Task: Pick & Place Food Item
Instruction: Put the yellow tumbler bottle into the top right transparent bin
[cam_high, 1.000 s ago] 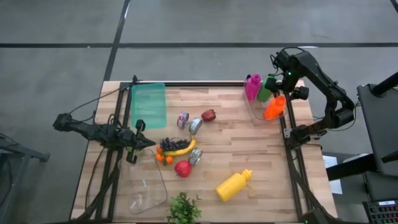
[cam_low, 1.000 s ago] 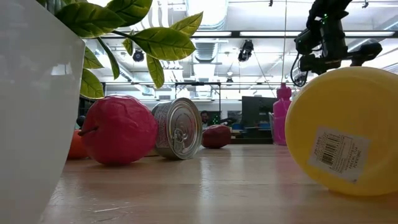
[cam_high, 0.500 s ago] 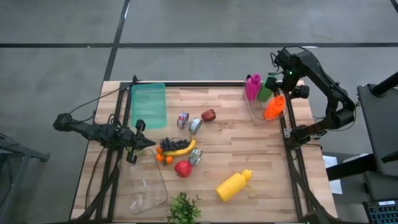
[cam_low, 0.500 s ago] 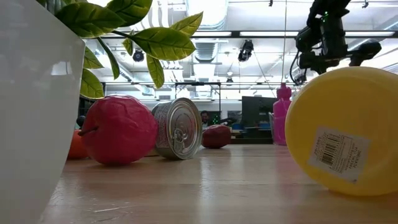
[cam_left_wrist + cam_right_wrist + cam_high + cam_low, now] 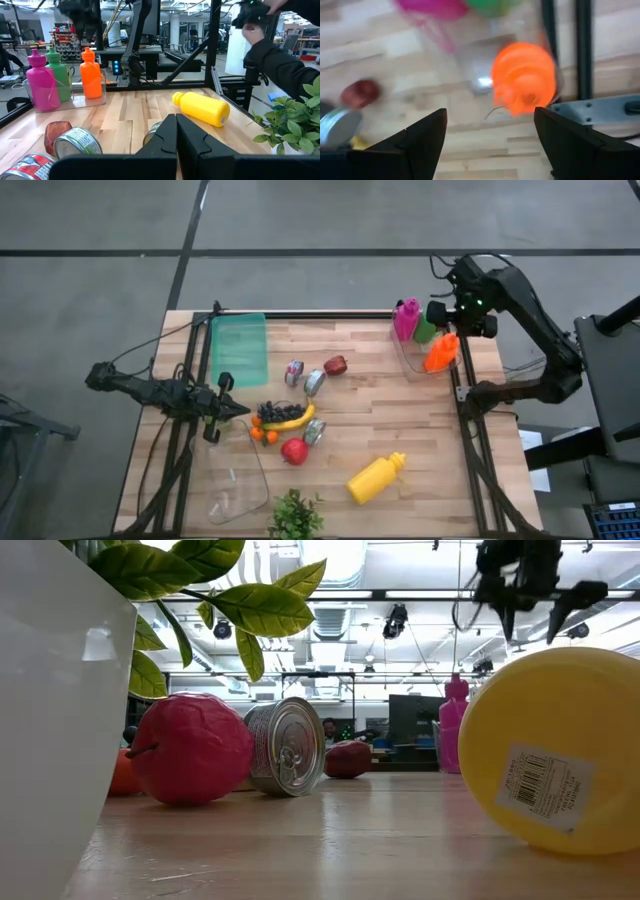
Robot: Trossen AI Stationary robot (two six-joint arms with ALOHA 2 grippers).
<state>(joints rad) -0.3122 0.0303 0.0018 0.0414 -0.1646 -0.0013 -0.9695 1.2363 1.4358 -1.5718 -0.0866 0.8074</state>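
Your right hand (image 5: 462,317) has just lifted off the orange bottle (image 5: 441,352), fingers apart and empty; the bottle stands in the clear bin (image 5: 412,360) beside the pink and green ones. That placement looks done. Your left hand (image 5: 243,411) waits, fingers together, by the grapes (image 5: 277,411).

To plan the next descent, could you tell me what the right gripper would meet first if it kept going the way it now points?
Most likely the orange bottle: it sits between the open jaws of the right gripper, straight ahead, though depth is hard to judge.
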